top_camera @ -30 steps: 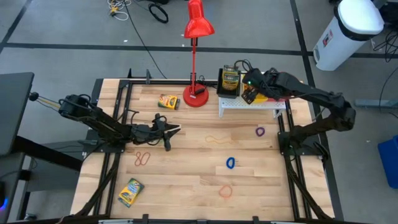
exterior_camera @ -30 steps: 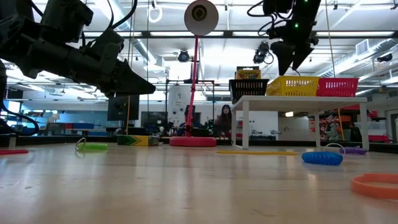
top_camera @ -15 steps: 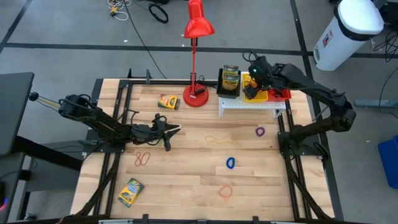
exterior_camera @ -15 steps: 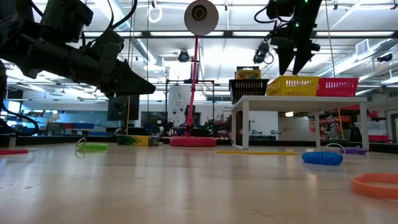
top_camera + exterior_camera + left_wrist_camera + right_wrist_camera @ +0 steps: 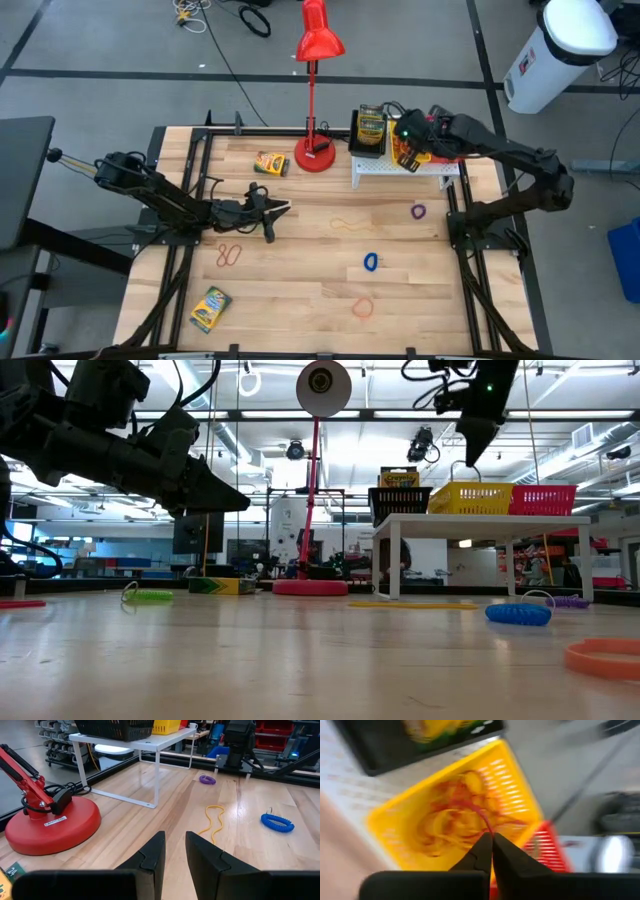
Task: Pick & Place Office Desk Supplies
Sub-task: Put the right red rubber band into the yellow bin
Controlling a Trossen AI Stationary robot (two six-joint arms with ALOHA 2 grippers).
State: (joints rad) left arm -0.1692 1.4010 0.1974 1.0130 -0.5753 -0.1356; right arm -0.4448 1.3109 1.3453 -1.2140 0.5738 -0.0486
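My right gripper point(image 5: 491, 836) is shut and hangs above the yellow bin point(image 5: 412, 152), which holds a tangle of rubber bands point(image 5: 452, 822). The yellow bin stands between a black bin point(image 5: 371, 130) with a crayon box in it and a red bin point(image 5: 452, 150), all on a white shelf point(image 5: 405, 169). My left gripper point(image 5: 283, 208) waits at the table's left, slightly open, nothing between its fingers point(image 5: 150, 857). Crayon boxes point(image 5: 271, 163) point(image 5: 210, 308) and loose bands, red point(image 5: 229, 256), tan point(image 5: 348, 225), blue point(image 5: 371, 262), lie flat on the table. My right gripper points slanting down over the yellow bin. A thin red strand point(image 5: 479, 815) runs from the bin's pile up to the shut fingertips. I cannot tell whether the fingertips touch it or merely stand in front of it.
A tall red desk lamp point(image 5: 318, 152) stands on its round base at the far edge, left of the shelf. A purple band point(image 5: 418, 211) and an orange band point(image 5: 362, 307) lie on the table's right half. The table's middle is bare wood.
My right gripper has shut over the yellow bin, having stood open before. It has also rolled about its own pointing line and risen a little, staying above the bin.
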